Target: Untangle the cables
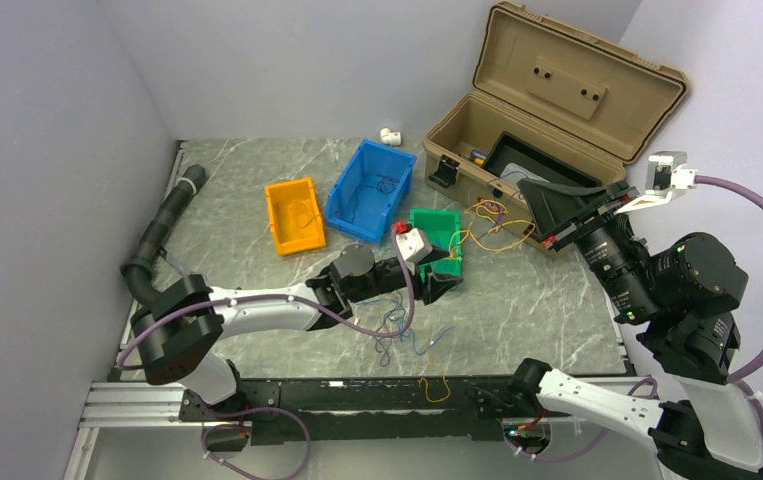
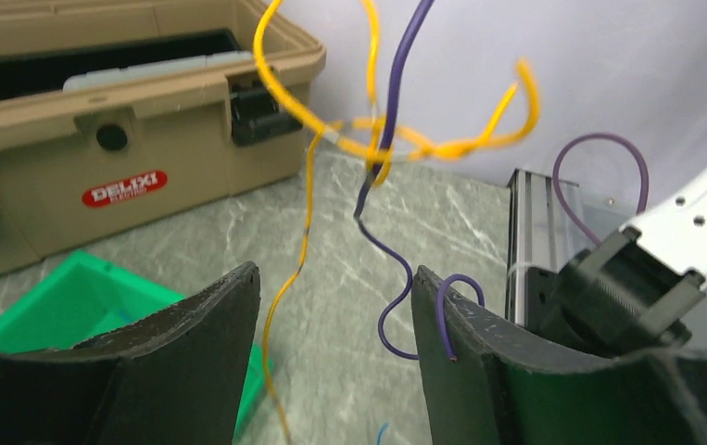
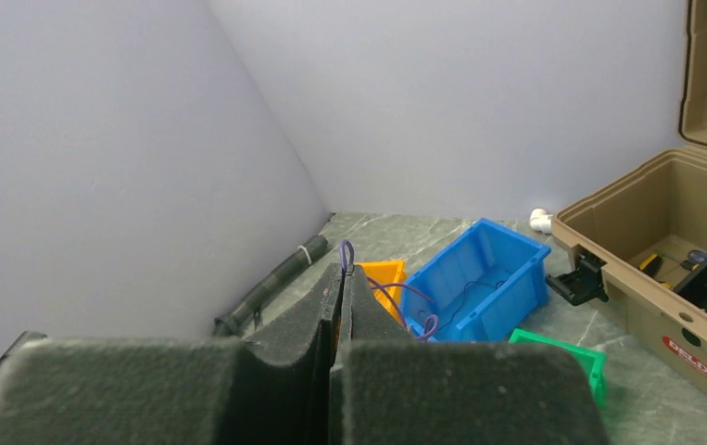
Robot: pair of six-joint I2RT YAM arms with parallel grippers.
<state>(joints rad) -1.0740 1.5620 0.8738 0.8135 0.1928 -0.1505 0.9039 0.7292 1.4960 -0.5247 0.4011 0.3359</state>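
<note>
A tangle of yellow and purple cables (image 1: 492,225) hangs from my right gripper (image 1: 540,205), in front of the tan toolbox. In the right wrist view the right gripper (image 3: 342,269) is shut on a purple wire (image 3: 345,252) that loops out above the pads. My left gripper (image 1: 435,288) is at the green bin's near side, open. In the left wrist view a yellow cable (image 2: 286,93) and a purple wire (image 2: 396,74) dangle between the spread fingers of the left gripper (image 2: 335,273); a purple end drapes over the right finger (image 2: 479,352). More loose cables (image 1: 402,320) lie on the table.
The open tan toolbox (image 1: 547,110) stands at the back right. A green bin (image 1: 437,232), a blue bin (image 1: 372,190) holding thin wires and an orange bin (image 1: 295,215) sit mid-table. A black corrugated hose (image 1: 162,225) runs along the left edge. A yellow wire (image 1: 435,388) lies on the front rail.
</note>
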